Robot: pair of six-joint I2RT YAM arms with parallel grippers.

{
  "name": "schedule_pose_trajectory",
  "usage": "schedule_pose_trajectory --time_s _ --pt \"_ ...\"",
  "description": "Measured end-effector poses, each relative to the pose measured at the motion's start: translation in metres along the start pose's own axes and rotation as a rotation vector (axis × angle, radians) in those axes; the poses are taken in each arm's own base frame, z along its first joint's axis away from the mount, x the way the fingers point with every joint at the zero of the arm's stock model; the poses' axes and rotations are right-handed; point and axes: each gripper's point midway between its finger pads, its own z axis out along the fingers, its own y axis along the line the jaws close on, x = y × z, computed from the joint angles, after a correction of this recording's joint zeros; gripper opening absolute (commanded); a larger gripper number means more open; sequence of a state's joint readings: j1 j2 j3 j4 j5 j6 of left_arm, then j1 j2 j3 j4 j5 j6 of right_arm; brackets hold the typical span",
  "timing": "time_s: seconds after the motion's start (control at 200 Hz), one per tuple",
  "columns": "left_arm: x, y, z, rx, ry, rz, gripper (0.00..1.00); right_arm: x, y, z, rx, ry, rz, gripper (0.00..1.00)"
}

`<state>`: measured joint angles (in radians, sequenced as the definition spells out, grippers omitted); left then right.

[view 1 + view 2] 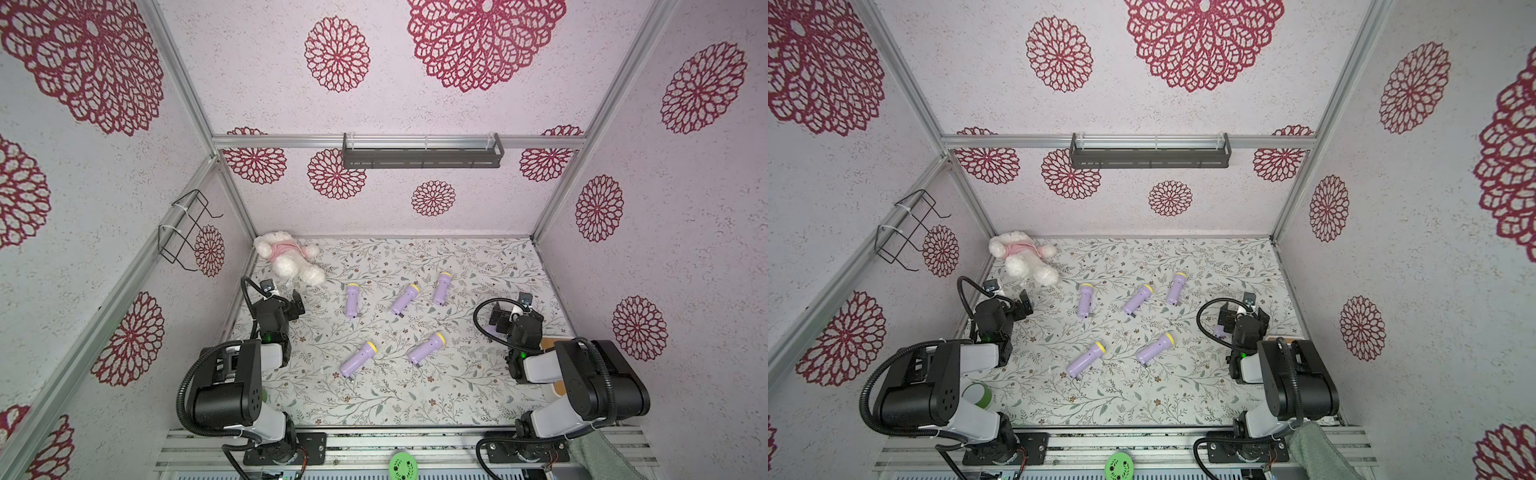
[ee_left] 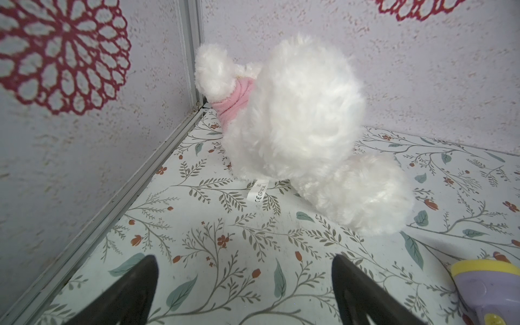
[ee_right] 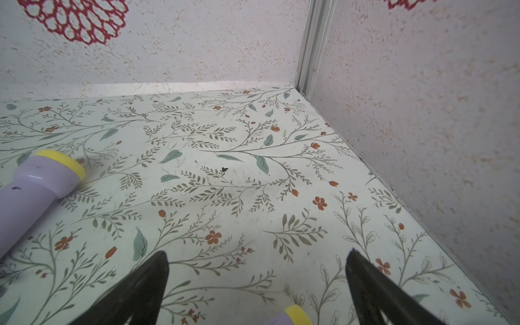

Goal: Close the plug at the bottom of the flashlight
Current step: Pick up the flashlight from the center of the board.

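As I read it, nothing has started. Both arms sit low over the table (image 1: 457, 399). The left gripper (image 2: 244, 259) is near the left edge, facing the plush toy (image 1: 286, 259) in the far left corner, and the right gripper (image 3: 257, 254) is near the right edge. Both sets of jaws stand wide with nothing in them. Five purple flashlights (image 1: 405, 299) lie on their sides around the middle of the table, three in a far row and two closer to the near edge. A sixth flashlight (image 3: 292, 315) lies just beneath the right gripper, its yellow head showing low between the jaws in the right wrist view, ungripped. On the near left flashlight (image 1: 358, 358) the plug (image 1: 351, 379) juts out from the bottom end, so I judge it open. The others look alike, though they are too small to be sure. Everything is left to do: choose one, steady it, and press its plug shut.
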<state>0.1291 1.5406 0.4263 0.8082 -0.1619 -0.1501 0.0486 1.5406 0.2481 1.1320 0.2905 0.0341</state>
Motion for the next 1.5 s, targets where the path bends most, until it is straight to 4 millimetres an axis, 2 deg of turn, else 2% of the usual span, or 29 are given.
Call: schedule_pose_trajectory --time_s 0.305,0.405,0.485,0.625,0.656,0.741,0.841,0.896,0.951,1.001,1.056,1.116,1.171,1.221,1.336,1.406,1.501 --pt "0.0 0.0 0.0 0.0 0.0 0.0 0.97 -0.001 0.001 0.0 -0.005 -0.001 0.001 0.99" --pt "0.0 0.0 0.0 0.0 0.0 0.0 0.97 -0.012 -0.002 -0.009 0.0 -0.018 0.006 0.99" --pt "0.0 0.0 0.0 -0.001 0.0 0.0 0.97 -0.043 -0.005 -0.023 -0.003 -0.088 0.037 0.99" --pt "-0.001 -0.002 -0.004 -0.035 0.018 0.023 0.97 -0.116 -0.005 -0.047 -0.049 -0.236 0.183 0.99" --pt "-0.006 -0.005 -0.006 -0.043 0.026 0.039 0.97 -0.129 -0.003 -0.05 -0.07 -0.254 0.215 0.99" --pt "-0.041 -0.02 -0.01 -0.051 -0.006 0.057 0.97 -0.165 0.008 -0.057 -0.159 -0.291 0.332 0.99" --pt "-0.105 -0.032 -0.024 -0.062 -0.083 -0.022 0.97 -0.189 0.027 -0.062 -0.299 -0.301 0.464 0.99" --pt "-0.142 -0.03 -0.034 -0.07 -0.127 -0.112 0.97 -0.19 0.038 -0.062 -0.372 -0.283 0.524 0.99" --pt "-0.169 -0.025 -0.045 -0.075 -0.164 -0.208 0.97 -0.184 0.052 -0.058 -0.45 -0.236 0.572 0.99" --pt "-0.185 -0.02 -0.055 -0.055 -0.187 -0.315 0.97 -0.173 0.066 -0.052 -0.512 -0.173 0.599 0.99" --pt "-0.19 -0.012 -0.063 -0.028 -0.195 -0.414 0.97 -0.161 0.078 -0.048 -0.559 -0.111 0.617 0.99" --pt "-0.186 -0.001 -0.066 0.0 -0.185 -0.502 0.97 -0.151 0.088 -0.045 -0.603 -0.047 0.644 0.99" --pt "-0.172 0.01 -0.067 -0.015 -0.152 -0.555 0.97 -0.148 0.094 -0.046 -0.636 -0.012 0.672 0.99" --pt "-0.16 0.012 -0.068 -0.026 -0.116 -0.583 0.97 -0.148 0.1 -0.047 -0.669 0.018 0.711 0.99" --pt "-0.141 -0.005 -0.069 -0.004 -0.043 -0.601 0.97 -0.148 0.106 -0.042 -0.715 0.084 0.834 0.99" --pt "-0.133 -0.02 -0.071 0.012 -0.009 -0.582 0.97 -0.145 0.099 -0.036 -0.723 0.095 0.901 0.99" --pt "-0.123 -0.037 -0.075 0.029 0.033 -0.551 0.97 -0.133 0.09 -0.031 -0.692 0.111 0.903 0.99"
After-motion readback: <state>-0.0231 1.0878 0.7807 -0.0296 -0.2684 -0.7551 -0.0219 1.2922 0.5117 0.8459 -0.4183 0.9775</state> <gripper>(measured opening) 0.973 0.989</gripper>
